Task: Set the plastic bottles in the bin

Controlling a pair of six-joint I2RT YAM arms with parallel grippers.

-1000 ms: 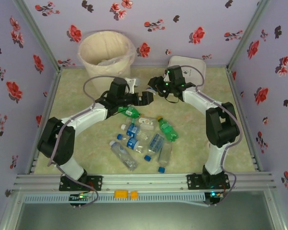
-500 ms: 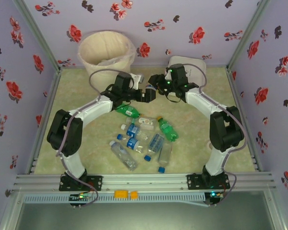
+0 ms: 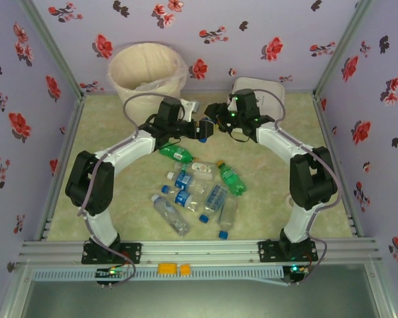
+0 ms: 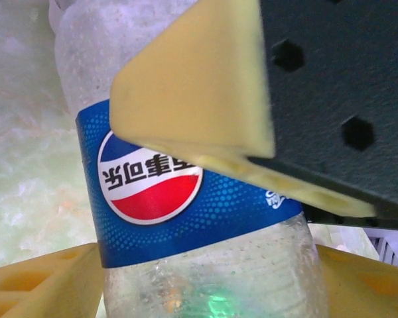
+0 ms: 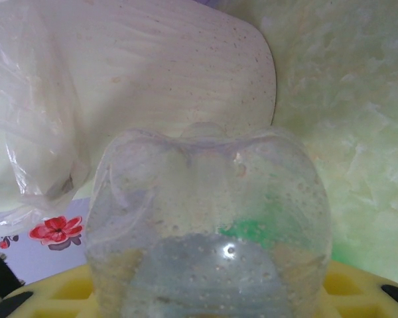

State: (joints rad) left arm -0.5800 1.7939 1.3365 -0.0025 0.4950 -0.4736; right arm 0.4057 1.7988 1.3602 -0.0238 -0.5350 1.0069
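Note:
A clear plastic bottle (image 4: 205, 199) with a blue label hangs between both grippers above the table's middle back. My left gripper (image 4: 209, 285) has its yellow fingers against both of the bottle's sides. The right gripper's yellow pad (image 4: 199, 86) presses on the same bottle from above. In the right wrist view the bottle's base (image 5: 212, 218) sits inside my right gripper (image 5: 209, 291), which is opening. From above, the left gripper (image 3: 200, 129) and right gripper (image 3: 217, 124) meet tip to tip. The cream bin (image 3: 146, 76) with its pale bag stands at the back left. Several more bottles (image 3: 192, 195) lie on the table.
A flat white lidded box (image 3: 268, 93) sits at the back right, behind the right arm. Two green bottles (image 3: 176, 154) (image 3: 232, 180) lie at the edges of the pile. The bin's wall and bag (image 5: 152, 79) rise just beyond the held bottle. Flowered walls enclose three sides.
The left arm has swung toward the right gripper and its fingers have narrowed onto the bottle. The right arm has barely moved and its gripper is opening.

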